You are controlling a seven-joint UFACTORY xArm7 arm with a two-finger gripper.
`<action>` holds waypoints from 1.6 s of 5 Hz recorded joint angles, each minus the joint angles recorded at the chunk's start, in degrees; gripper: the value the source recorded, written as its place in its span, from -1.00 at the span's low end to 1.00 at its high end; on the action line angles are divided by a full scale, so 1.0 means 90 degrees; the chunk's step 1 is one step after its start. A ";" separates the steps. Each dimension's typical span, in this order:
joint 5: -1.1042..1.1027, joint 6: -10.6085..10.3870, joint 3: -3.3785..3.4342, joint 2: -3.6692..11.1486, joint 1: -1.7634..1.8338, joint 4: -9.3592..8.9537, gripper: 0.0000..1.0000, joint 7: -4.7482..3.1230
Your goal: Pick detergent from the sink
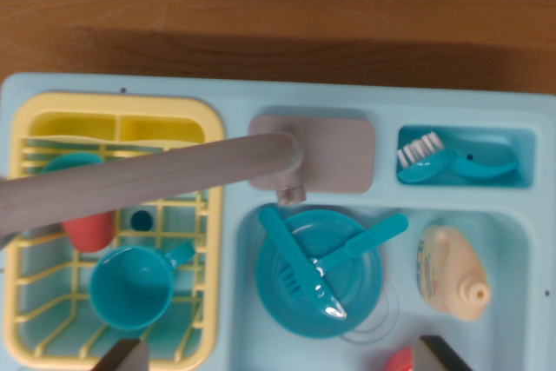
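Cream plastic marked the detergent (pixel 452 271) in the wrist view, a small bottle standing upright at the right end of the sink (pixel 512 241), cap toward the bottom right, label facing left. It looked light and stiff, probably hollow, with a smooth rounded body that could slip or roll between the fingers; the best hold seemed to be across the wide middle of the body, over the label, not the narrow cap.

Only the two dark fingertips of the gripper (pixel 282 355) showed at the bottom edge, set well apart and empty, with nothing between them. They straddled the plate more than the bottle, so the approach likely needed a shift toward the wrist view's right.

Just left of the bottle sat a teal plate (pixel 295 301) carrying a fork (pixel 291 254) and a knife (pixel 360 245), near but apart from it. A red thing (pixel 400 361) peeked at the bottom edge, just below the bottle, and might crowd a finger. The grey faucet (pixel 130 182) swung away over the yellow rack (pixel 208 215), where a teal cup (pixel 132 286) stood. A brush (pixel 421 158) lay in the upper tray.
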 joint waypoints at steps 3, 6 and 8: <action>0.0029 -0.0230 -0.0044 0.0084 -0.0059 -0.0165 -1.00 -0.0131; 0.0097 -0.0762 -0.0146 0.0278 -0.0196 -0.0546 -1.00 -0.0433; 0.0133 -0.1052 -0.0202 0.0384 -0.0270 -0.0754 -1.00 -0.0597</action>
